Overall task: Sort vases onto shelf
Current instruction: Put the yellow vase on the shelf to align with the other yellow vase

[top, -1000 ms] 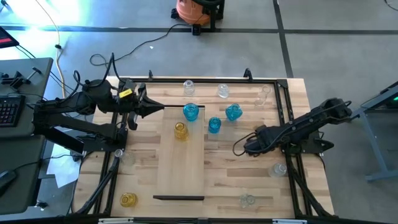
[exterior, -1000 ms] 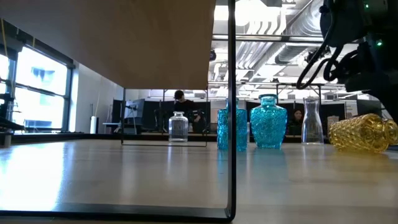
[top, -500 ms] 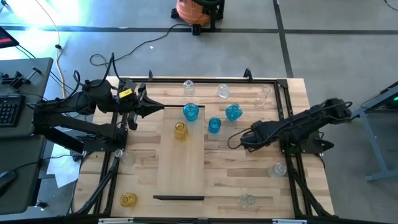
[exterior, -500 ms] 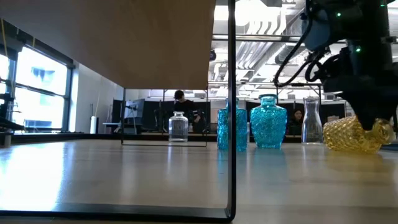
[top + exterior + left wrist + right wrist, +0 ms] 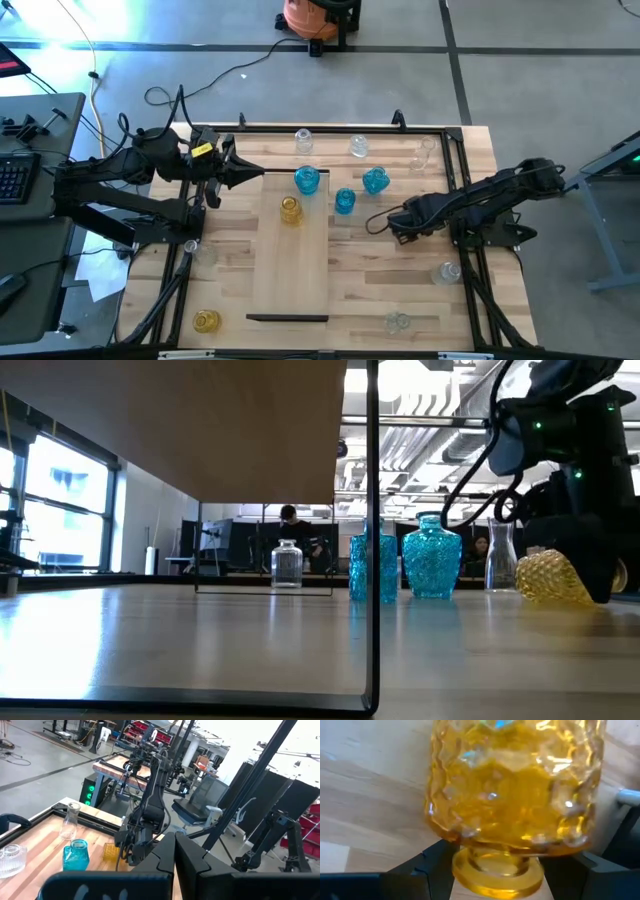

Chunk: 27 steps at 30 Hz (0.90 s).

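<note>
The right gripper [image 5: 380,224] is straddling, jaws spread, the neck of a yellow vase [image 5: 515,805] lying tipped on the table [image 5: 400,280] right of the shelf [image 5: 290,270], so the pickup step is judged to be calling for clenching and lifting, while the left gripper [image 5: 245,172], clenched empty, is waiting beside the shelf's far end.

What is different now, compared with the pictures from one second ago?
The right gripper moved in toward the table's middle and came down over the yellow vase lying on the table. Its fingers now stand open on either side of the vase's neck. The vase has shifted and tilted a little. The left gripper, the shelf and the other vases did not move.
</note>
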Motion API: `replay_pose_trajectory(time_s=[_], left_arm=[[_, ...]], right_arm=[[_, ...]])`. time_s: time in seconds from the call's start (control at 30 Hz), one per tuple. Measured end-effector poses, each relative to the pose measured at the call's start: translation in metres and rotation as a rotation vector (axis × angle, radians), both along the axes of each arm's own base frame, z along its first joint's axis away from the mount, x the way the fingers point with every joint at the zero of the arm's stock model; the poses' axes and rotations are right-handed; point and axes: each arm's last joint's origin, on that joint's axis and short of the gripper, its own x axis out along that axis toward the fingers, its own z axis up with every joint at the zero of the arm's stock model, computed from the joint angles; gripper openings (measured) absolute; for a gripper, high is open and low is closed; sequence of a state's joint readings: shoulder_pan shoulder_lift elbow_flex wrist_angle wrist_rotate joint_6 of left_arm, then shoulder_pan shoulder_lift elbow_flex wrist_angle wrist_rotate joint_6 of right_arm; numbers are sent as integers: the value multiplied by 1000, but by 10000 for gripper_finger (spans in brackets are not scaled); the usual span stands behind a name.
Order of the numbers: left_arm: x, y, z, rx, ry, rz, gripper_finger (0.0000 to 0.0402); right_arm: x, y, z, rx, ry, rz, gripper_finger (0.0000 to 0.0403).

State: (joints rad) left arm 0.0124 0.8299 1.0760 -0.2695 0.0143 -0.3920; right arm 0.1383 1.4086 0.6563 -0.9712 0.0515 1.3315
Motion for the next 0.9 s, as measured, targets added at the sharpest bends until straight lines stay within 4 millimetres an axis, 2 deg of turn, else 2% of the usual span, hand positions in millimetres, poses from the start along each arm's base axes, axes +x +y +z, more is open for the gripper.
replay_pose_trajectory(time_s=[0.17,0.37,0.7,0.9], left_arm=[[0,0,1,0,-7,0,1],[0,0,1,0,-7,0,1],[0,0,1,1,-6,0,1],[0,0,1,1,-6,0,1]], right_arm=[[0,-3,0,-8,6,23,232],[0,-5,0,-29,6,51,170],[1,-3,1,44,12,82,168],[4,4,19,138,62,138,168]])
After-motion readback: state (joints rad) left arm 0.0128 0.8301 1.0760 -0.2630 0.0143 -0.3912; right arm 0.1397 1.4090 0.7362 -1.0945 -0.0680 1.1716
